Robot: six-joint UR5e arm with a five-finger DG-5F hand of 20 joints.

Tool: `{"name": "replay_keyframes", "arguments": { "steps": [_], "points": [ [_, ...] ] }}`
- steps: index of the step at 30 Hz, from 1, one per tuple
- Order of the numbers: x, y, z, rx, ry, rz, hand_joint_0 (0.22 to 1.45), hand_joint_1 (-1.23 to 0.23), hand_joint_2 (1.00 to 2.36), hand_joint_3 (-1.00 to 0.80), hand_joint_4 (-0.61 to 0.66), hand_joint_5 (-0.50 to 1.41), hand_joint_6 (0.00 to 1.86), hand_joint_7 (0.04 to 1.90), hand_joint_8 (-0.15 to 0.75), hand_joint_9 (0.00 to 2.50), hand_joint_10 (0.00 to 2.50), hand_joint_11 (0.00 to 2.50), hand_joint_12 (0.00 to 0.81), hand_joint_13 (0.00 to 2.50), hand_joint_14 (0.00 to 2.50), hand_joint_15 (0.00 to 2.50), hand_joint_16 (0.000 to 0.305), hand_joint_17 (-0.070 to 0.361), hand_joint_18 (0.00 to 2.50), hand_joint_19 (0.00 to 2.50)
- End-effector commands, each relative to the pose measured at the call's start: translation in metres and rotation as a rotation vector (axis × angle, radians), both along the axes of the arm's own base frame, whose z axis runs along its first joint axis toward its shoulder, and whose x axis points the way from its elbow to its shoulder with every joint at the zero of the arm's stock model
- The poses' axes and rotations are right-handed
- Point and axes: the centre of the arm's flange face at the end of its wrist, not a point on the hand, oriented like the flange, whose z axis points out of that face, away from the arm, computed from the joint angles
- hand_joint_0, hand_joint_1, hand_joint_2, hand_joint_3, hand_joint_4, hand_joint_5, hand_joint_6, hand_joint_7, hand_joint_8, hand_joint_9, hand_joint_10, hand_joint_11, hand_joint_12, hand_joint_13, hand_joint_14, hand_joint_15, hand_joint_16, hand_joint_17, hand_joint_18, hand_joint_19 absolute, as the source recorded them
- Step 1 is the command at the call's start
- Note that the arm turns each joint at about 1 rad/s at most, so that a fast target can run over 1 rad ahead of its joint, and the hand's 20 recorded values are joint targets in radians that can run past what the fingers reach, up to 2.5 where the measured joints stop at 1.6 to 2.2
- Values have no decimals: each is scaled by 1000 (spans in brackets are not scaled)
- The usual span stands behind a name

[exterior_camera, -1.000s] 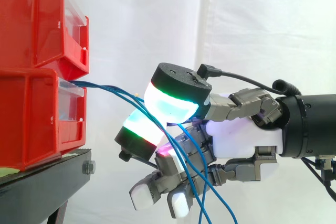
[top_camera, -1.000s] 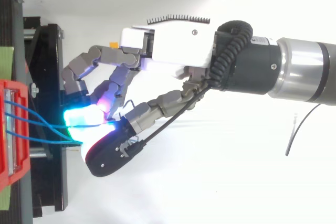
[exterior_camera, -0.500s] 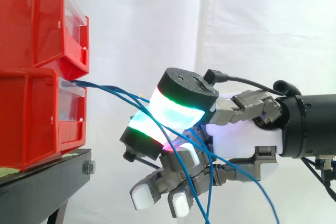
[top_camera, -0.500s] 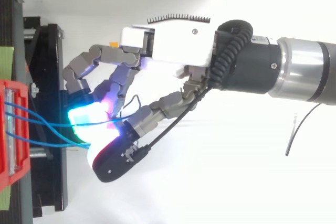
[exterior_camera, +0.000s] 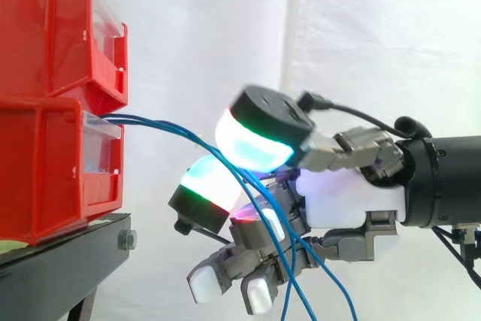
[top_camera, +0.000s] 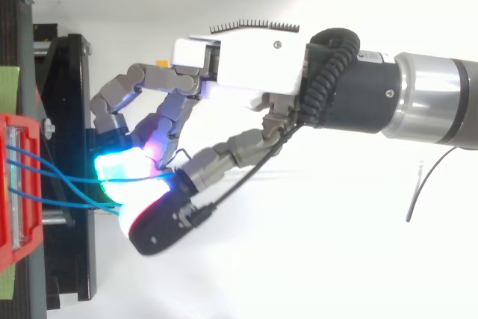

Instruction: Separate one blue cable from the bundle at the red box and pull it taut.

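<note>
The red bins (exterior_camera: pixel 45 155) are glossy moulded plastic with clear plastic fronts (exterior_camera: pixel 101 148). Under them, the black stand (exterior_camera: pixel 60 261) looks like matt painted metal. The blue cables (exterior_camera: pixel 143 118) have a smooth, faintly shiny sheath. The hand (exterior_camera: pixel 349 201) has a smooth white plastic shell, dull grey links and milky translucent pads (exterior_camera: pixel 252 146) capped in matt black. The curtain (exterior_camera: pixel 376 35) is soft white cloth.

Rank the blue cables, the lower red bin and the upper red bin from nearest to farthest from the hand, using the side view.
1. blue cables: they run from the left right into the hand.
2. lower red bin: left of the hand, about level with it.
3. upper red bin: up and left, stacked on the lower one.
</note>
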Motion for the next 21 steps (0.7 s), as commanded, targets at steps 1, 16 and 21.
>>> {"name": "replay_keyframes", "arguments": {
  "steps": [1, 16, 21],
  "points": [
    [1, 0, 1, 0, -3, 0, 564, -631, 1000, -500, -12, -96, 843, 1215, 318, 1246, 27, 946, 372, 830, 18, 421, 47, 106, 857, 651],
    [-1, -3, -1, 2, 6, 0, 634, -778, 1000, -496, 53, -116, 828, 1254, 321, 1220, 27, 957, 380, 817, 17, 438, 47, 106, 833, 691],
    [-1, -2, -1, 1, 6, 1, 625, -751, 1002, -469, 46, -117, 833, 1262, 323, 1224, 27, 952, 379, 816, 17, 433, 48, 107, 835, 689]
  ]
}}
